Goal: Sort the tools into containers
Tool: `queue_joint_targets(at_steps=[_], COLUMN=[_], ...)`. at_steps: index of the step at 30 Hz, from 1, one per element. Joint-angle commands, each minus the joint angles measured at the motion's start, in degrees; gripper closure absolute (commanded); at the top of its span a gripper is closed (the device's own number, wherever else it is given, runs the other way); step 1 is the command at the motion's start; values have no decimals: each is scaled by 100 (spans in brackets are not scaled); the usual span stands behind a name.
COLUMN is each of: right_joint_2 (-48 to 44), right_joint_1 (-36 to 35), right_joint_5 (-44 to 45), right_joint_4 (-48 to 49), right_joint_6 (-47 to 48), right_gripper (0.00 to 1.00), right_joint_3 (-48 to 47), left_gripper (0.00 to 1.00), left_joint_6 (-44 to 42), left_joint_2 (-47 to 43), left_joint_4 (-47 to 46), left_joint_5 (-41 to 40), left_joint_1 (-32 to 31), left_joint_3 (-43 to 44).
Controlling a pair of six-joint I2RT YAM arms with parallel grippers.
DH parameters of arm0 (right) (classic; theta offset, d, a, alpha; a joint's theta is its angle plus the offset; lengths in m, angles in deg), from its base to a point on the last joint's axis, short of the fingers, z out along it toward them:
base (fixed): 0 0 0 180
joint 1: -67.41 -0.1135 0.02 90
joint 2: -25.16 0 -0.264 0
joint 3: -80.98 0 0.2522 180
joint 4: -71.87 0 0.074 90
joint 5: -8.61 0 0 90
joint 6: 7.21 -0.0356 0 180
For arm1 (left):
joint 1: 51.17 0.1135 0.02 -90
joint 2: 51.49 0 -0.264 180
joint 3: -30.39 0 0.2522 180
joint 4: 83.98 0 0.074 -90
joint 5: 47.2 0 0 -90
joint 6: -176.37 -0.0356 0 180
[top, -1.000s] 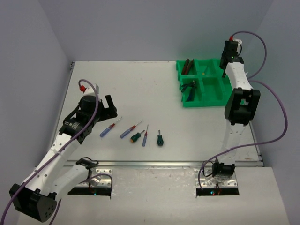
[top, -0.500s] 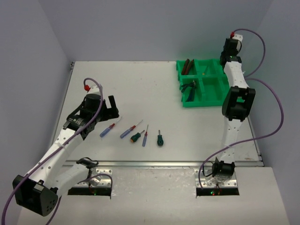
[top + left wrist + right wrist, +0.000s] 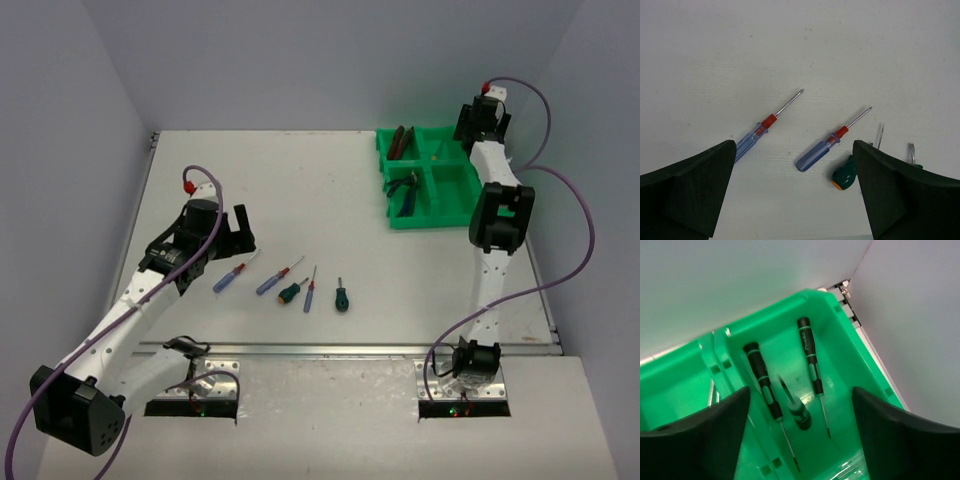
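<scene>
Since a second ago the right gripper (image 3: 800, 432) has come down and opened over the far right compartment of the green tray (image 3: 440, 216), which sits at the far right corner of the table (image 3: 300, 180). Its jaws now stand wide and empty above a stubby screwdriver (image 3: 799, 412) lying between two thin black screwdrivers (image 3: 762, 385). The left gripper (image 3: 795, 192), also spread wide and holding nothing, has edged toward the screwdrivers near the table's near edge. To my eye it should centre over the leftmost blue screwdriver (image 3: 752, 140), square its jaws across the handle and drop straight down before closing.
</scene>
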Motion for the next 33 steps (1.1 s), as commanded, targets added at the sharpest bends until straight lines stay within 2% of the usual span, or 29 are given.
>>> queue_joint_targets(at_steps=[1, 3, 8, 15, 20, 23, 27, 28, 30, 33], right_joint_2=[-391, -612, -1245, -2078, -3034, -3880, -4904, -4910, -5016, -4725], right_joint_1=[19, 11, -103, -652, -1682, -2675, -3891, -3902, -4607, -5083], right_joint_5=[27, -51, -413, -593, -223, 114, 75, -83, -528, -518], right_joint_4=[155, 31, -448, -1124, -2028, -2397, -2291, -2291, -2393, -2820], right_joint_6=[-44, -188, -709, -687, -623, -853, -1387, -1574, -1809, -1931], right_gripper=[7, 1, 1, 1, 1, 1, 1, 1, 2, 5], right_joint_3=[-97, -17, 163, 408, 1332, 2465, 4294, 4486, 4924, 4971], left_gripper=[0, 0, 0, 0, 0, 0, 0, 0, 0, 0], left_joint_6=[-69, -69, -69, -60, 124, 250, 230, 221, 221, 213], left_joint_2=[-127, -142, -217, -260, -260, -319, -383, -365, -356, -391], left_joint_4=[-235, -232, -244, -232, -77, 56, 10, 10, 18, 2], left_joint_5=[59, 68, 54, -19, -563, -985, -930, -930, -889, -819], left_joint_1=[-28, -28, -28, -28, -26, -19, -28, -19, -19, -19], left_joint_3=[-5, -5, -14, -14, 46, 99, 74, 74, 83, 66])
